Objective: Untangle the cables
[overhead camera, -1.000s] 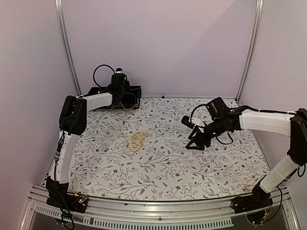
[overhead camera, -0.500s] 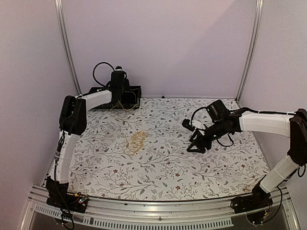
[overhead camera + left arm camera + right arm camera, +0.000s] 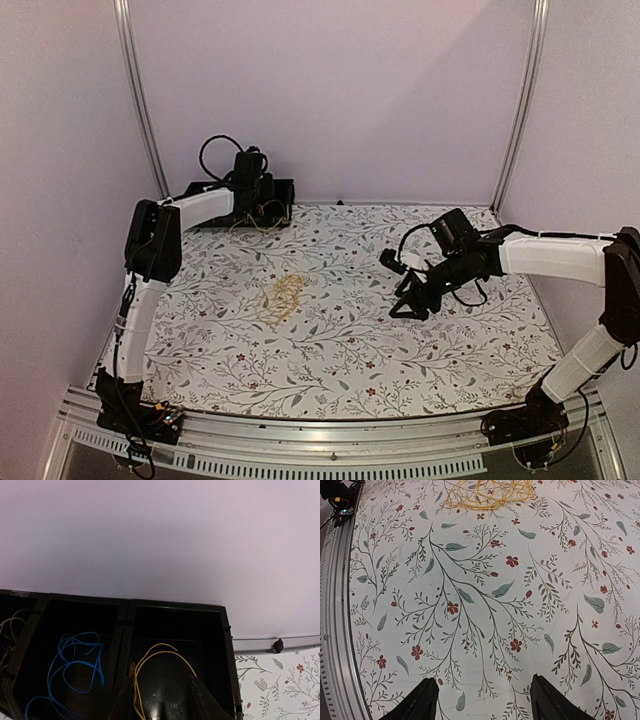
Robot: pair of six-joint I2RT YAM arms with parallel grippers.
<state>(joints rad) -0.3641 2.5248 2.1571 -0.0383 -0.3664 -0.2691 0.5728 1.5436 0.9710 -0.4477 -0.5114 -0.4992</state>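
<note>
**Left gripper** (image 3: 260, 200): reaches down into the black bin (image 3: 285, 186) at the far left corner of the table (image 3: 330, 370). In the wrist view its fingers (image 3: 207, 700) show as dark wedges at the bottom edge, standing apart. The view is dim, dark on dark.

**Yellow cable** (image 3: 150, 655): one thin loop in the right-hand compartment of the bin, directly ahead of the left fingers. A strand runs down between them, nearer the left one. Whether it touches either finger cannot be told.

**Blue cable** (image 3: 75, 665): loose loops in the neighbouring compartment, ahead and to the left of the left gripper. A partition wall separates it from the yellow cable.

**Right gripper** (image 3: 482, 700): jaws spread wide with nothing between them, pointing down over the bare floral cloth.

**Yellow cable bundle** (image 3: 487, 492): a tangled heap lying flat on the cloth, straight ahead of the right fingers and well apart from them. In the overhead view it lies to the left of the right gripper and well short of the left gripper and the bin.
</note>
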